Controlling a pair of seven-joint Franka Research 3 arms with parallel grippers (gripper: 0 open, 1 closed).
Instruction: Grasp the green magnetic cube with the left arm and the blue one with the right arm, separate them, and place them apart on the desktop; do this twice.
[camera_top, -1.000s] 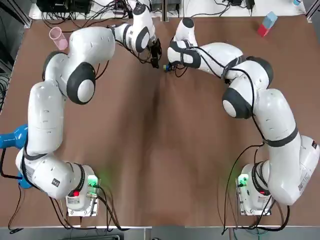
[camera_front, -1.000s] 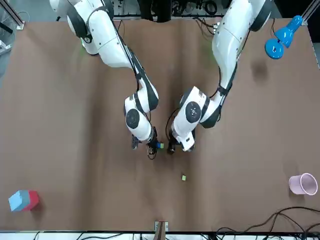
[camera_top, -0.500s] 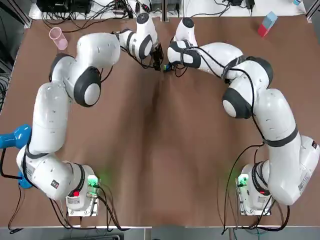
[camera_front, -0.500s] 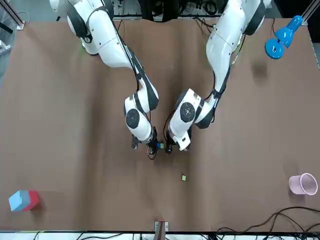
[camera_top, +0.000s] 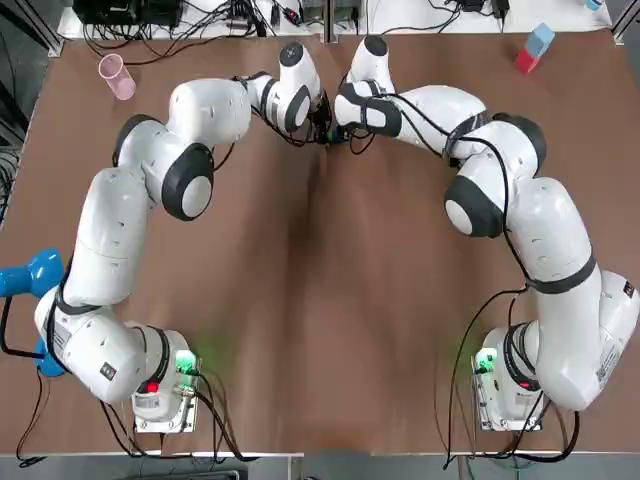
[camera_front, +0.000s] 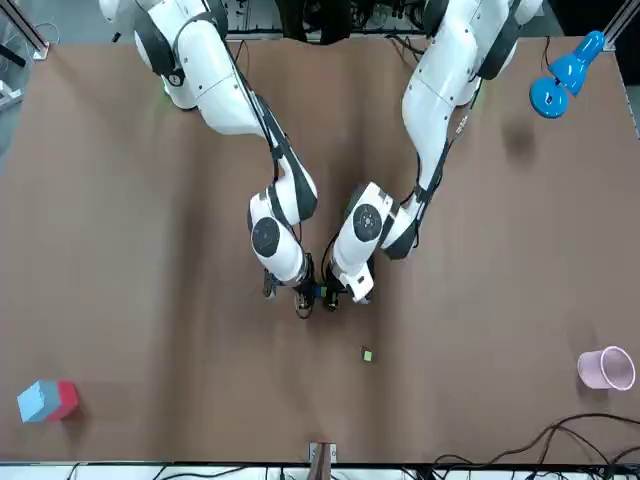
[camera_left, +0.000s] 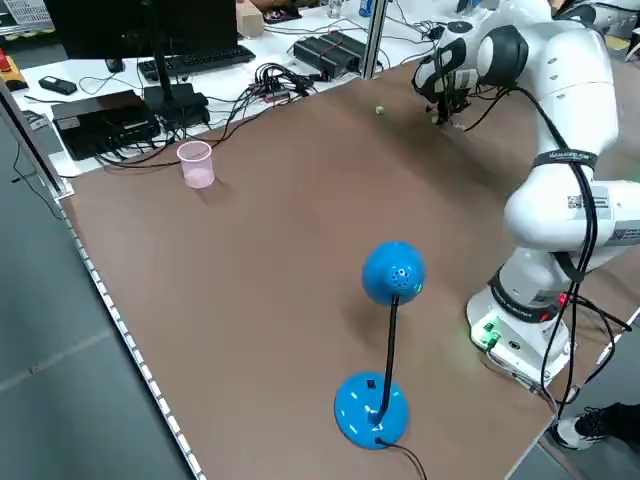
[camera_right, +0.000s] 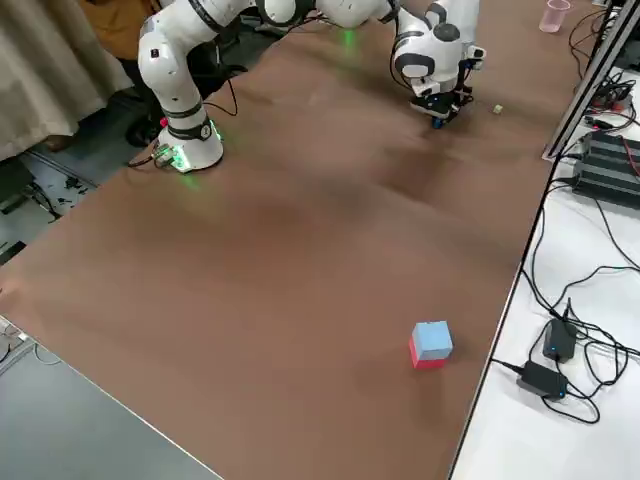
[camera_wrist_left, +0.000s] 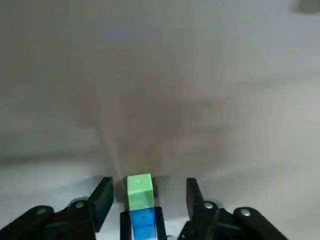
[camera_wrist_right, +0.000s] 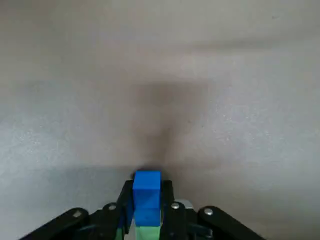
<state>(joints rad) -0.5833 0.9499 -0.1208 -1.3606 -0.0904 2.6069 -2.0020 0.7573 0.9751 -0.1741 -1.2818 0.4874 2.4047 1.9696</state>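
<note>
1. Swung rightward on the left arm since a second ago, bringing the left gripper from short of the cubes to right around them. No shift at the right gripper or in the cubes' place.
2. Reaches with both arms to the far middle of the table, wrists bent down and the two grippers just beside each other.
3. Holds the left fingers spread on either side of the green cube, with a gap on each side: released, gripping nothing.
4. Clamps the blue cube between the right fingers. Joins blue to green end to end, low at the far middle. Cannot tell whether resting on the table or just above it.
5. Leaves a pink cup upright at the far left corner, its inside not made out.
6. Leaves a loose greenish cube alone on the table, farther out than the grippers, with a blue-and-red block at the far right corner and a blue lamp at the left edge.
</note>
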